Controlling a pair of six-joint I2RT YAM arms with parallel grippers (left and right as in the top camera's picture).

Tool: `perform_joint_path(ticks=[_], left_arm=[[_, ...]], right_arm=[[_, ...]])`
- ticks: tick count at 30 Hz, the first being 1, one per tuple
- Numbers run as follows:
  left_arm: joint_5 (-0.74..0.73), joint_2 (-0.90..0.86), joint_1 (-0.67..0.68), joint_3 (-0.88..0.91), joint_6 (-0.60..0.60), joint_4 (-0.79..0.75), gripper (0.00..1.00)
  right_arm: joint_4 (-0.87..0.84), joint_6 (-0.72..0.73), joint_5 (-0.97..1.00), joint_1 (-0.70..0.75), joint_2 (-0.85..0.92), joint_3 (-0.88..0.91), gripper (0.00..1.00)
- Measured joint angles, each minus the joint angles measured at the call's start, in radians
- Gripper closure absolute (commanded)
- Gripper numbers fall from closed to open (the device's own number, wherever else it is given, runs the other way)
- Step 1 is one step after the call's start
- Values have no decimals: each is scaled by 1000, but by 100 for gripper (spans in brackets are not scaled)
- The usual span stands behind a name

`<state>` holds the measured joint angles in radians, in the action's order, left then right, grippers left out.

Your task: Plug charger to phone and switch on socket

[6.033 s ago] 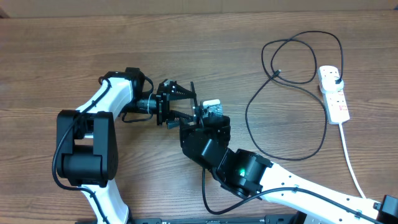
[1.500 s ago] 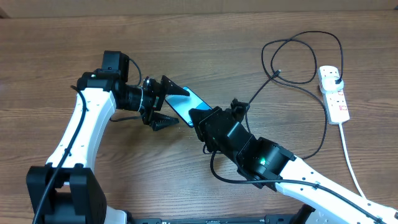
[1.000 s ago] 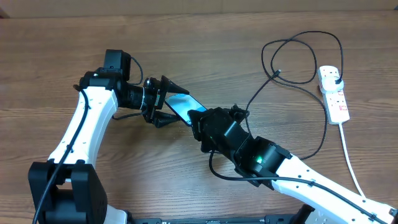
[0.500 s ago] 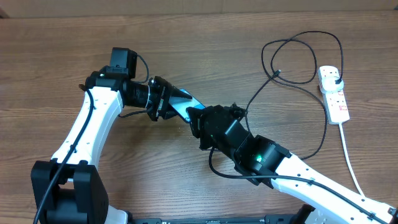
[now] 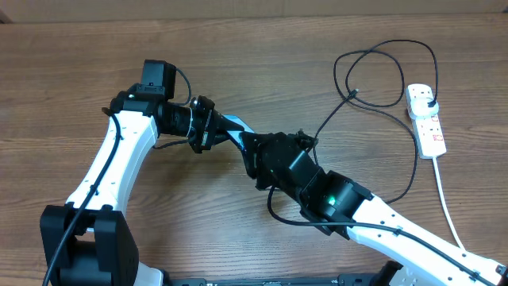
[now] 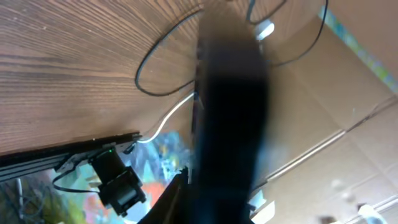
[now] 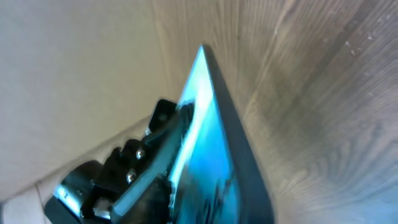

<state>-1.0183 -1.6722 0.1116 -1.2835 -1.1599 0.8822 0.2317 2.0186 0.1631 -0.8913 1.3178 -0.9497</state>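
Observation:
The phone (image 5: pixel 232 125) hangs above the table between both arms, its light blue screen showing. My left gripper (image 5: pixel 209 132) is shut on its left end. My right gripper (image 5: pixel 248 149) sits at its right end, and the arm's black wrist hides the jaws. The right wrist view has the phone (image 7: pixel 208 134) edge-on, with the left gripper's fingers (image 7: pixel 134 162) clamped behind it. The left wrist view gives only a dark blur of the phone (image 6: pixel 230 112). The charger cable (image 5: pixel 385 44) lies in loops at the right, with its connector tip (image 5: pixel 352 94) free. Its plug (image 5: pixel 429 101) sits in the white socket (image 5: pixel 426 121).
The socket's thick white cord (image 5: pixel 449 208) runs down toward the front right edge. The charger's lower loop (image 5: pixel 317 155) passes close to my right arm's wrist. A cardboard wall (image 5: pixel 254 6) lines the table's far edge.
My left gripper has moved in and closed on the phone's left end. The right arm has held nearly still at the phone's other end.

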Motion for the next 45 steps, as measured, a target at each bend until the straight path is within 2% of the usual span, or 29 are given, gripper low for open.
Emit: perform_joint_path(ticks=[8, 15, 20, 27, 32, 35, 43, 45], left_arm=[[40, 0, 0, 0, -29, 2, 96], [168, 0, 0, 0, -27, 1, 96], [276, 0, 0, 0, 75, 1, 96], [316, 0, -21, 0, 212, 40, 96], [316, 0, -54, 0, 290, 91, 96], [288, 0, -62, 0, 335, 105, 96], [148, 0, -61, 0, 398, 114, 96], [112, 0, -59, 0, 411, 114, 96]], right_arm=[[-2, -1, -20, -8, 0, 0, 49], [48, -6, -29, -13, 0, 0, 39], [173, -6, -21, -13, 0, 0, 33], [312, -7, 34, -13, 0, 0, 25], [425, -8, 85, -13, 0, 0, 23], [489, -29, 133, -13, 0, 0, 18], [557, -266, 227, -13, 0, 0, 0], [585, -323, 247, -13, 0, 0, 0]])
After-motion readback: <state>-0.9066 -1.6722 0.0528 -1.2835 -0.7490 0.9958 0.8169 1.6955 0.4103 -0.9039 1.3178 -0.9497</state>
